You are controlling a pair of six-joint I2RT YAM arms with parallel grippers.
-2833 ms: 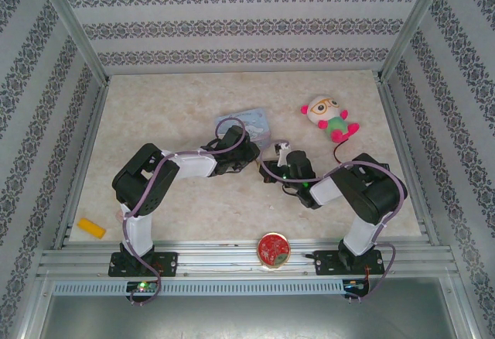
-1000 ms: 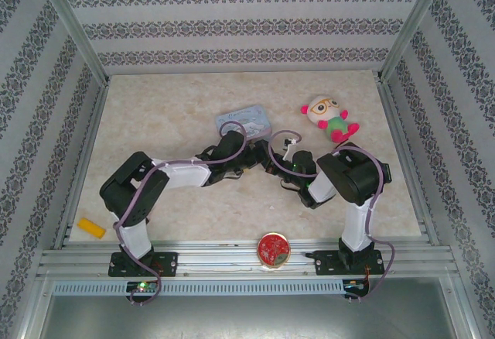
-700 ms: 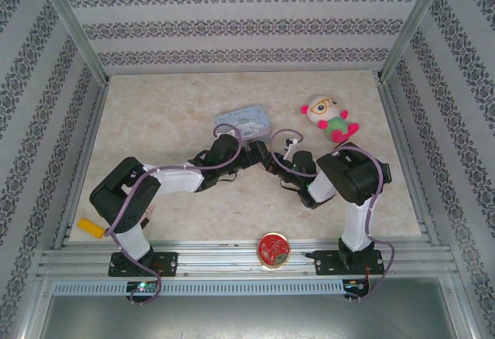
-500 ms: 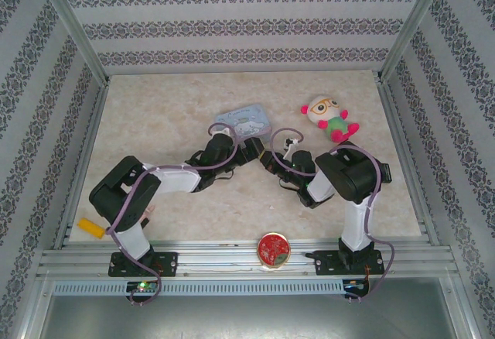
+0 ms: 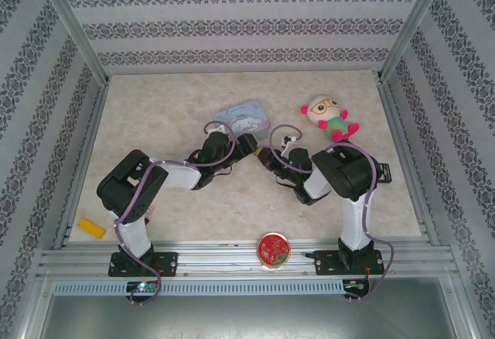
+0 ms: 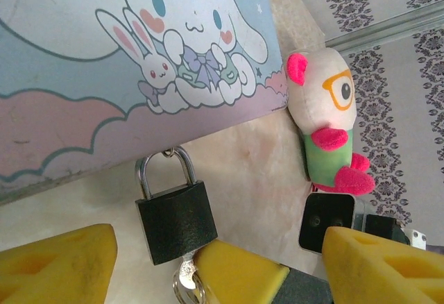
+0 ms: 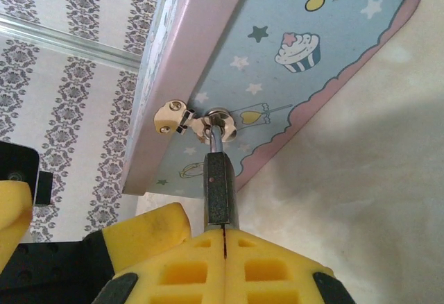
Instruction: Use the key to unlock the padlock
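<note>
The padlock is small and black, and its silvery shackle hooks through the hasp of the light-blue cartoon tin. The key sticks out of the padlock's underside on a thin ring. My right gripper is shut on the key, its yellow pads pressed together right under the padlock, seen edge-on. My left gripper is open, one yellow finger on each side of the padlock and apart from it. Both grippers meet at the tin's front edge, left gripper and right gripper.
A pink-and-green plush toy lies just right of the tin. A red round lid rests on the near rail. A yellow block lies at the near left. Patterned walls close in the table.
My left gripper has pushed forward up to the tin and now brackets the padlock, its jaws much wider. The right gripper has stayed shut at the padlock.
</note>
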